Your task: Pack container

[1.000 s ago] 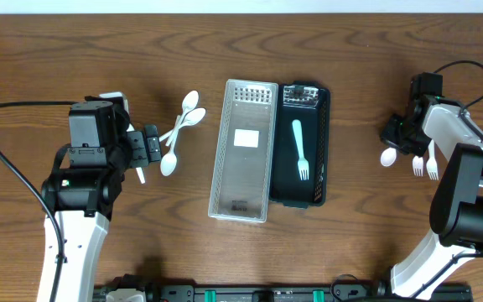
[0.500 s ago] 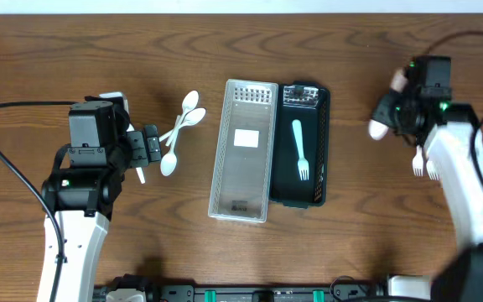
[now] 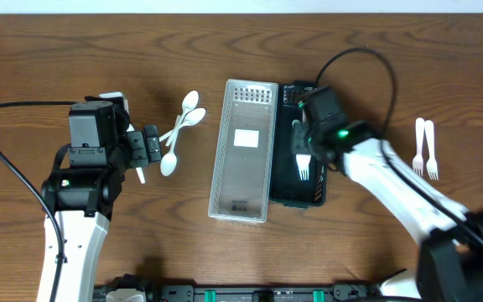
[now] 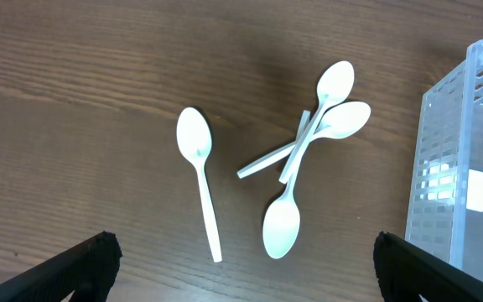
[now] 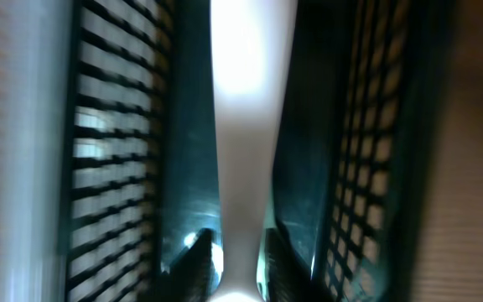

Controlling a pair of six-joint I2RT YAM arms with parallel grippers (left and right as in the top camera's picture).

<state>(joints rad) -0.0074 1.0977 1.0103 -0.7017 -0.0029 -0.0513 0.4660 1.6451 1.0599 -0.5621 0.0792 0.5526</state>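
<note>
A black mesh basket (image 3: 318,191) stands beside a clear mesh basket (image 3: 243,168) at mid-table. A pale green fork (image 3: 298,143) lies in the black basket. My right gripper (image 3: 311,127) hangs over the black basket. In the right wrist view it (image 5: 241,267) is shut on a white spoon (image 5: 243,126), whose bowl points down into the black basket (image 5: 367,168). Several white spoons (image 3: 181,130) lie left of the baskets, also in the left wrist view (image 4: 296,159). My left gripper (image 3: 153,147) is open and empty just left of them, fingers wide apart (image 4: 241,268).
Two white forks (image 3: 426,149) lie on the wood table at the right. The clear basket's wall (image 5: 23,168) shows blurred at the left of the right wrist view. The right arm stretches from the lower right corner across to the black basket.
My right arm has swung left from the table's right side, carrying the white spoon, and now sits over the black basket. The left arm has not moved.
</note>
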